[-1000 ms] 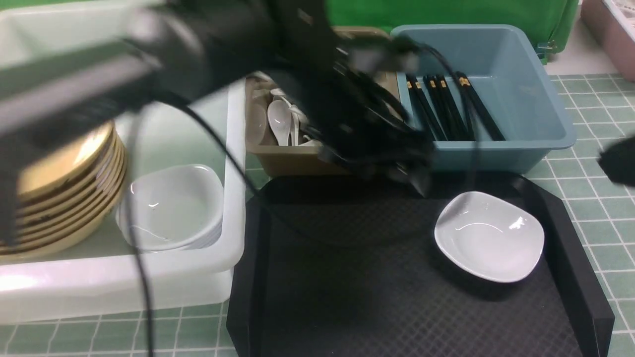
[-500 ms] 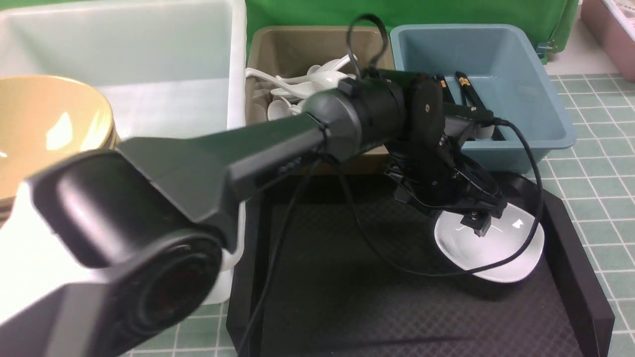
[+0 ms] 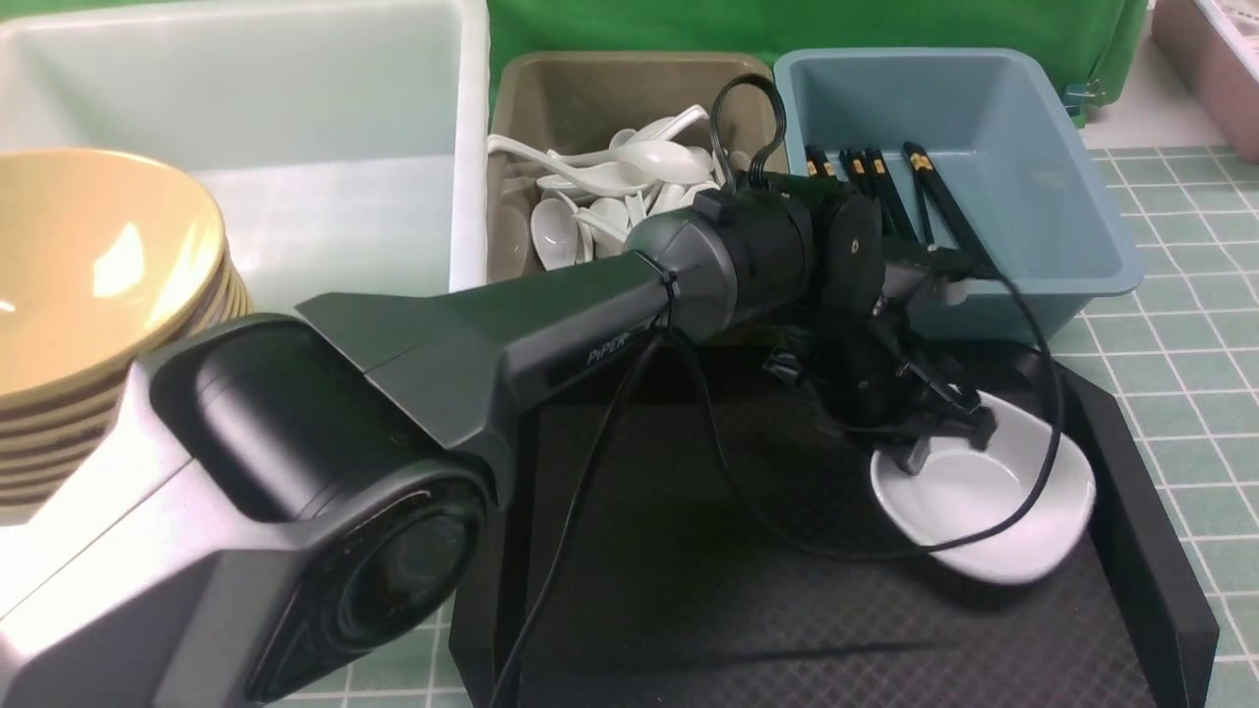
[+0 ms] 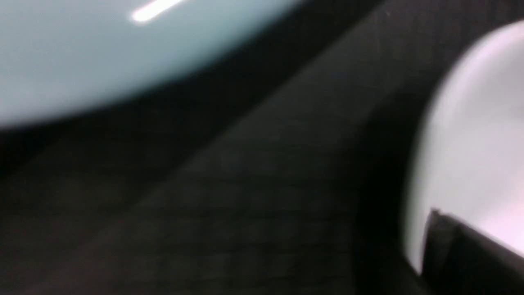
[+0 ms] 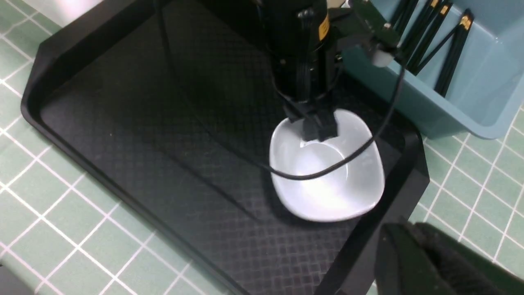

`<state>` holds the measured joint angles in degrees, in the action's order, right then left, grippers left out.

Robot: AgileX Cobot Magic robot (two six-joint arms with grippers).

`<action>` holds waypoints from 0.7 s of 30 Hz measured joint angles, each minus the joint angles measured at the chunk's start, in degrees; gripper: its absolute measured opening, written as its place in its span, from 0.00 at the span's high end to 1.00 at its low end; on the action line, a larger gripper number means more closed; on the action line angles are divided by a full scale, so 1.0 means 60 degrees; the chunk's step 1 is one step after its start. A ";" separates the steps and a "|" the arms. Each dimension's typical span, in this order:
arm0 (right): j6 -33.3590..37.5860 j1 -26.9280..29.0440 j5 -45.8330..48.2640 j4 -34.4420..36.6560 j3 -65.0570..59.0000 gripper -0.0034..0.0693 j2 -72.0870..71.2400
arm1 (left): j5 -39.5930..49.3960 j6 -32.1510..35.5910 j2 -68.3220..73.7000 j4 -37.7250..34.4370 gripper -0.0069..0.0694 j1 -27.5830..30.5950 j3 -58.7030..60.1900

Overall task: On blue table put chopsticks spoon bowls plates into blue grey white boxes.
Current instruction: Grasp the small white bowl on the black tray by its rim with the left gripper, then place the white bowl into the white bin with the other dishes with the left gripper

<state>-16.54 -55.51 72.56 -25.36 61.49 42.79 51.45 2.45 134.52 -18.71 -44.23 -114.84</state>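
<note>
White plate (image 3: 993, 516) sits tilted on tray (image 3: 689, 590), left gripper (image 3: 936, 444) pinched shut on its rim; glossy, stiff, light, likely slippery and chippable, so rim pinch needs firm hold.

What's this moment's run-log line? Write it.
left gripper: shut on small glossy white dish rim | site: black textured tray | right gripper: shut

Staged robot lab, green screen backdrop (image 3: 885, 25), grid-tiled blue table (image 3: 1180, 374), black tray (image 3: 689, 610)
</note>
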 joint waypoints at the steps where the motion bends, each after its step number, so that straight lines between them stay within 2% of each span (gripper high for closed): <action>1: 0.0009 0.0000 0.0000 0.0000 0.0000 0.88 0.0066 | 0.0134 0.0054 -0.0042 0.0000 0.86 -0.0010 -0.0101; 9: 0.0815 0.0000 -0.0112 0.0070 0.0638 0.89 0.1414 | 0.1508 0.0398 -0.1357 0.1498 0.90 0.0001 -0.0433; 13: 0.1898 0.0000 -0.0675 0.0623 0.2071 0.89 0.2659 | 0.2606 0.0319 -0.2998 0.2709 0.90 0.0159 -0.0454; 17: 0.2849 0.0000 -0.1066 0.1365 0.3125 0.89 0.3582 | 0.3148 0.0053 -0.4087 0.2991 0.90 0.0695 -0.0344; 21: 0.4051 -0.0085 -0.1258 0.2410 0.4411 0.89 0.4875 | 0.3243 -0.0123 -0.5886 0.3031 0.90 0.2223 0.1090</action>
<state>7.77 -56.02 65.01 -10.90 87.96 72.04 70.91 1.72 99.21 -0.52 -30.89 -108.29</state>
